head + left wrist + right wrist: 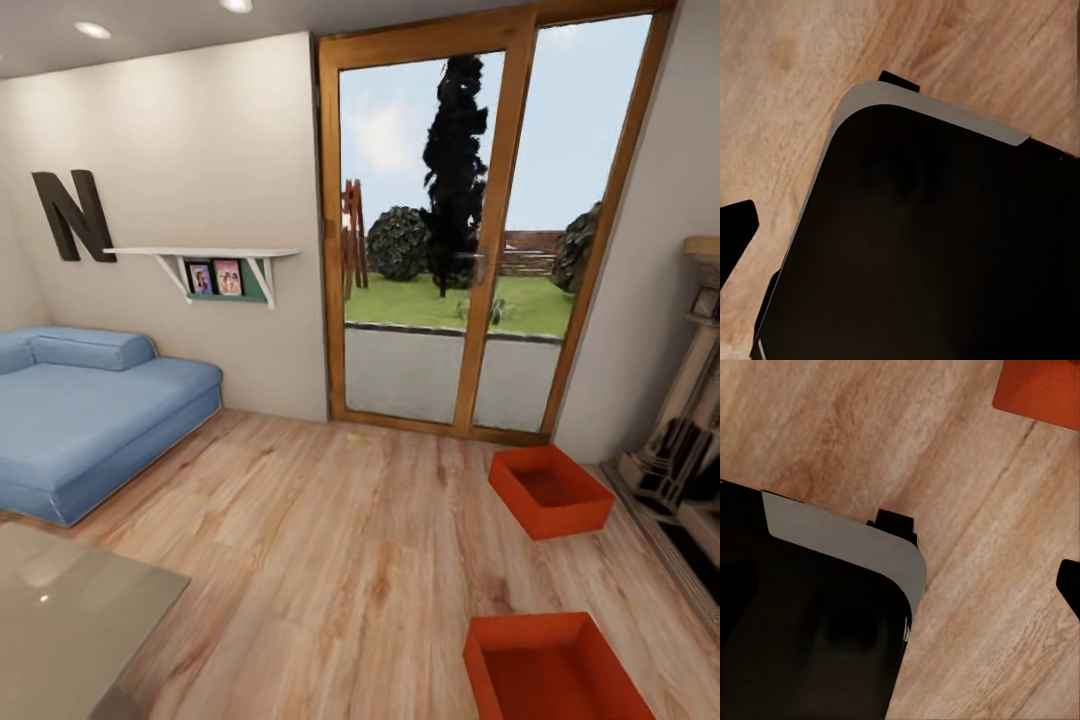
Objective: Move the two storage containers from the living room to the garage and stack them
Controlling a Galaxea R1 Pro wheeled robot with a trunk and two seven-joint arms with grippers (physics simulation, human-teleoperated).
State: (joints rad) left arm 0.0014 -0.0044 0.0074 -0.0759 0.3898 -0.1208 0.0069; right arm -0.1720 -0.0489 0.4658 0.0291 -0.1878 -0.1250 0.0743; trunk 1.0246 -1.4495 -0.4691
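Two orange-red storage containers lie open-topped on the light wood planks of the living room in the head view. The nearer one (552, 668) is at the bottom right, cut by the frame edge. The farther one (550, 490) rests close to the glass door and the fireplace. A corner of one container (1042, 390) also appears in the right wrist view. My left gripper (900, 240) hangs over the planks with one dark fingertip (736, 232) at the frame's edge. My right gripper (900, 585) likewise shows one fingertip (1069, 585) at the edge. Both hold nothing.
A blue sofa (90, 420) fills the left side and a glass tabletop (70, 610) lies at the bottom left. The wood-framed glass door (480, 250) stands ahead, the ornate fireplace (690, 440) at the right. My black, grey-edged base (930, 240) (802, 615) shows beneath both wrists.
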